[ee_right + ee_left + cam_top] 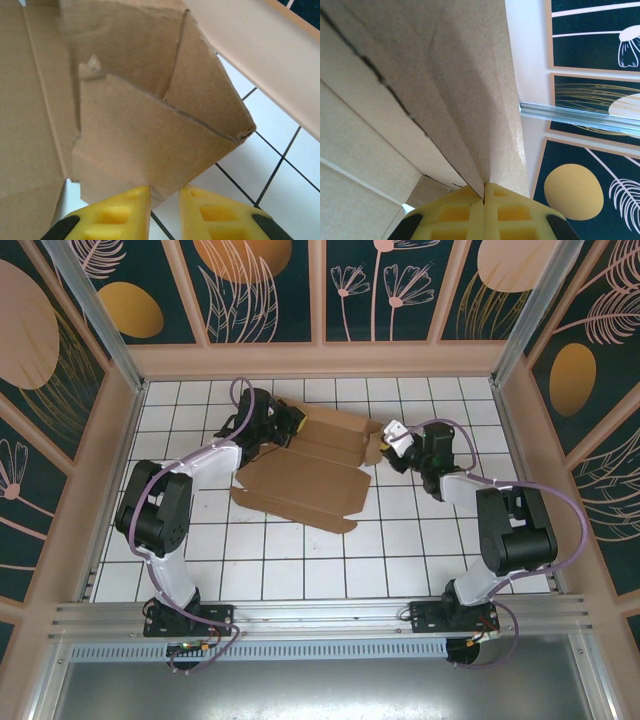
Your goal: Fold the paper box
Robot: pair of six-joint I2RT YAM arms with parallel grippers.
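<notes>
The left claw (484, 197) is pressed fully together, and a raised wall of the paper box (300, 480) runs straight down into the seam between its yellow fingers (452, 215), so it appears to be pinched there. The right claw (165, 192) stands a narrow slit apart. The lower corner of a side flap hangs at that gap, face-on to the camera, and no clamp on it can be seen.

The box lies half folded on the far middle of the worktop (300, 560), between the two claws. Its broad panel spreads flat toward the near side and its far walls are lifted.

The worktop is white tile with dark grout lines, bounded by a low peach border (260, 60). Above this rise dark teal wall panels (270, 290) printed with orange discs and pale flowers, framed in peach, with aluminium posts (580, 115) at the far corners. An aluminium rail (320, 615) crosses the near edge.
</notes>
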